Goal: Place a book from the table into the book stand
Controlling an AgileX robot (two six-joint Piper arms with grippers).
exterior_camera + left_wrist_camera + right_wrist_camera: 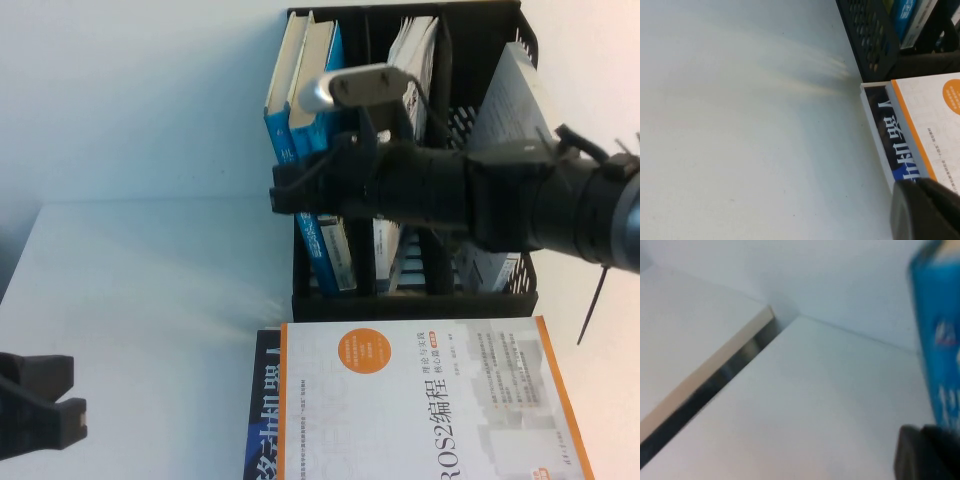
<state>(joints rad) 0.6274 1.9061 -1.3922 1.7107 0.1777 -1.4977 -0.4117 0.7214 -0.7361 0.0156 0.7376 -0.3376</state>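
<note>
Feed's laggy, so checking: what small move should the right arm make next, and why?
Probably draw the right gripper slowly back from the black plastic book stand. The bright blue paperback book already appears to stand in its left slot, with that gripper close beside it. The left gripper sits parked over the white table's near-left corner.

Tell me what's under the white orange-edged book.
Under the white book lies a dark-covered book; only its left strip shows. Left claw sits low left; right claw at the book stand.
</note>
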